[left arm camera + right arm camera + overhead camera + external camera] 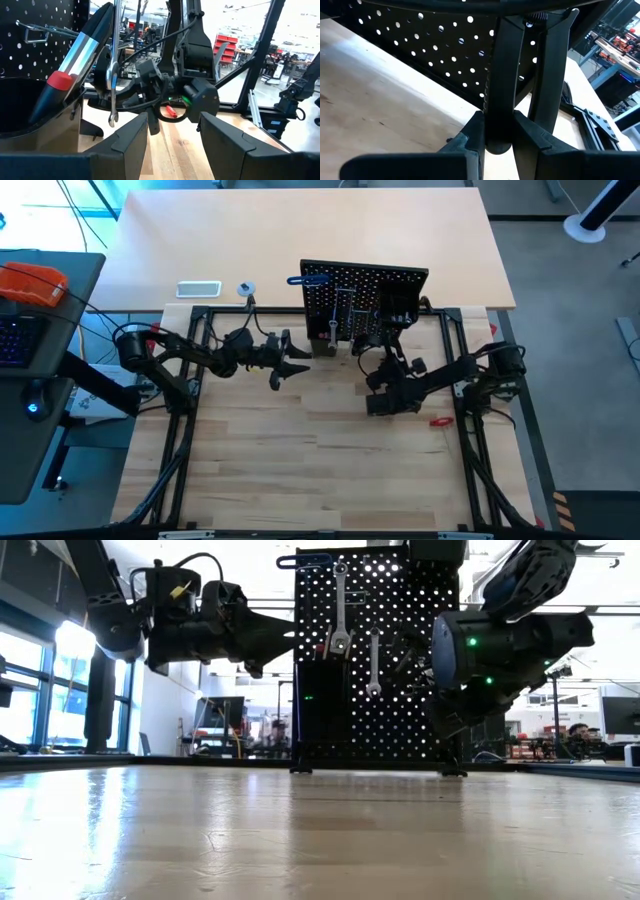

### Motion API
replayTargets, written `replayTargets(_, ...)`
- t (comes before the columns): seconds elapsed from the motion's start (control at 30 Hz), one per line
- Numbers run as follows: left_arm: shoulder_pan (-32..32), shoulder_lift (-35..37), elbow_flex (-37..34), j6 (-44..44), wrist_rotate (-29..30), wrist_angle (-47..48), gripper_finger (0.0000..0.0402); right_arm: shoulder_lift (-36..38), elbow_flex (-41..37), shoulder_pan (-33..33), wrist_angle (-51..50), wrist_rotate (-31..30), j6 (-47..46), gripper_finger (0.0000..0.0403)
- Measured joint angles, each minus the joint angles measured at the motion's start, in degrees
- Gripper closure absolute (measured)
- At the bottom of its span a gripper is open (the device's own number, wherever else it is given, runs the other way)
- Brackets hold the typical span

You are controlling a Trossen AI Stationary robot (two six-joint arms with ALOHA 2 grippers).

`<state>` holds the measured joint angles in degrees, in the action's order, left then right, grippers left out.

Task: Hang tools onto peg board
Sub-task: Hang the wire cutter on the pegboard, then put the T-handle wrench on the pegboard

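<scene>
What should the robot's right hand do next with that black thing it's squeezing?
Probably let go of the pliers, already on their hook on the peg board, and back away. The right hand is shut on one black handle, close in front of the board, already hung.

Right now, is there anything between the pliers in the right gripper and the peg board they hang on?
Nothing visible stands between them. The right gripper is shut on the black-handled pliers right in front of the peg board, whose holes show directly behind the handles. The left gripper waits open off to the side, near the bin.
</scene>
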<state>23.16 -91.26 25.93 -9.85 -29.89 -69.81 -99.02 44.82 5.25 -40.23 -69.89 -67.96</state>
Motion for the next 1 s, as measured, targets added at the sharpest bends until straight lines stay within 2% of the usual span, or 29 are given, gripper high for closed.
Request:
replayTargets(0.33,0.0,0.0,0.0,-0.4,0.0,0.1,0.0229,0.0,0.0,-0.8,0.2,0.9,1.4,0.0346)
replayTargets(0.57,0.0,0.0,0.0,-1.2,-1.2,0.1,0.0229,0.0,0.0,-1.1,0.2,2.6,1.4,0.026)
replayTargets(0.67,0.0,0.0,0.0,-1.9,-1.4,0.1,0.0229,0.0,0.0,-1.1,0.2,2.6,1.4,0.0235)
replayTargets(1.0,0.0,0.0,0.0,-1.9,-1.6,0.6,0.0229,0.0,0.0,2.7,-0.5,2.4,0.5,0.022)
